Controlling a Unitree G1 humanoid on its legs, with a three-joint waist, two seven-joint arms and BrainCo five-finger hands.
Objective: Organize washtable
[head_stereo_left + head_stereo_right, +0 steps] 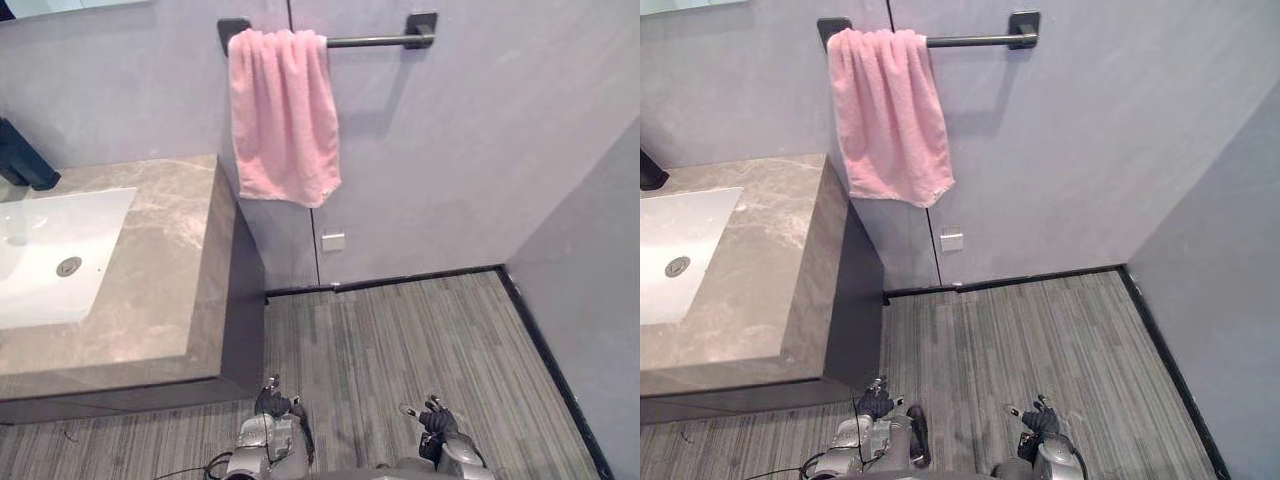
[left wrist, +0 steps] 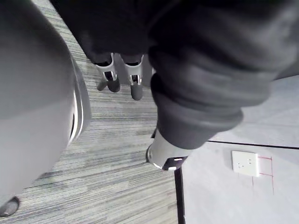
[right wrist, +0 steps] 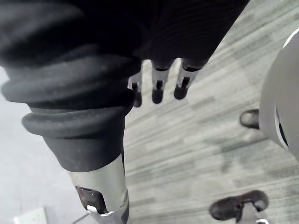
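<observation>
The washtable stands at the robot's left against the back wall, a thick slab top in veined brown-grey stone over a dark cabinet front. A white rectangular basin is sunk into it, with a round metal drain in its floor, and a black faucet rises at the back edge, leaning out over the basin. Just past the washtable's right end a pink towel hangs folded over the left end of a black towel bar fixed to the grey wall, its lower hem reaching below the level of the countertop. Below the towel, low on the wall, sits a white wall socket, and a black baseboard runs along the foot of the wall where it meets the grey striped floor. Both hands hang low over that floor, the left one close to the washtable's front right corner, both well apart from the towel. The left hand shows in its wrist view with its fingers straight and pointing down at the floor, the thumb standing off to one side, open and holding nothing. The right hand is the same: fingers straight and side by side, thumb apart from them, holding nothing.
</observation>
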